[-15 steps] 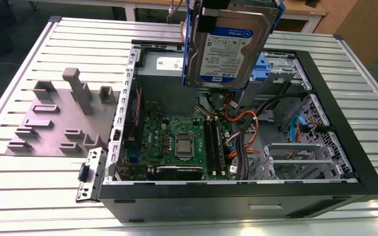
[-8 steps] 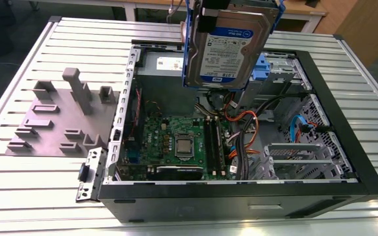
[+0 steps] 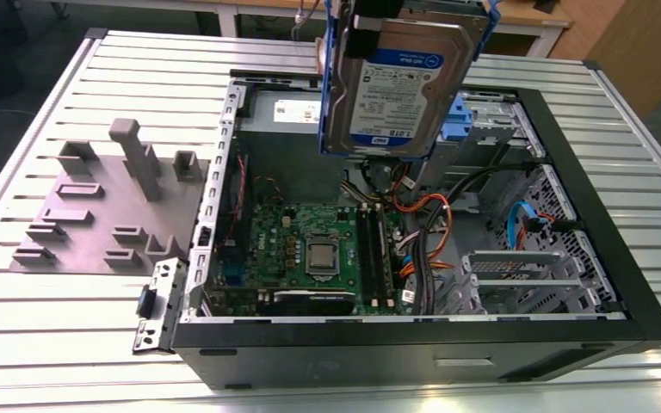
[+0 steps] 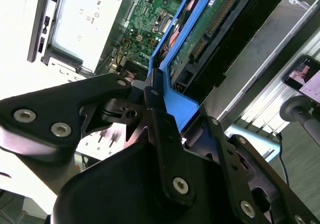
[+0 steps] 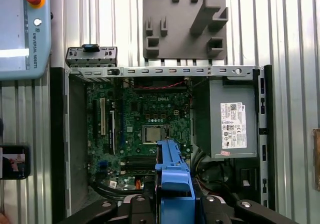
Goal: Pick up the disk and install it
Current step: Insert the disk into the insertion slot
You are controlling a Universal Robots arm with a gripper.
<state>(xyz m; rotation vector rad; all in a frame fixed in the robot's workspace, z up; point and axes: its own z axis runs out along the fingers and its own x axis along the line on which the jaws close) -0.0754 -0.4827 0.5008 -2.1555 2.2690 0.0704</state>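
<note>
Worktop [image 3: 32,344]: one, slatted metal, carrying the case and the loose parts. Positions are given against the computer case [image 3: 423,344], reading across from the exterior view's left.

1. Fixture plate [image 3: 95,211]: one, grey, with raised blocks and slots. It lies flat on the worktop just outside the case wall on the exterior view's left.
2. Bracket [image 3: 158,305]: one, bare metal with a black tab, at the case's near corner on that same side.
3. Computer case: one, black, lying on its side with the open face up.
4. Circuit board [image 3: 307,249]: one, green, flat on the case floor.
5. Power supply [image 3: 285,112]: one, a grey box with a white sticker, at the far end of the case interior.
6. Disk [image 3: 394,82]: one, silver, with its white-and-blue label towards the exterior camera and blue carrier rails [image 3: 330,103] on its long edges. It is held above the far end of the case, just beside the power supply. Its long axis is near upright with a slight lean. The lower short end points down into the case.
7. Hand [image 5: 172,200]: one, black, with fingers [image 4: 160,129] drawn in and clamped on the blue carrier at the disk's upper end.
8. Cables [image 3: 423,215]: one bundle, orange and black, inside the case below the disk.
9. Drive cage [image 3: 515,280]: one, perforated metal, in the case's near corner on the exterior view's right.
</note>
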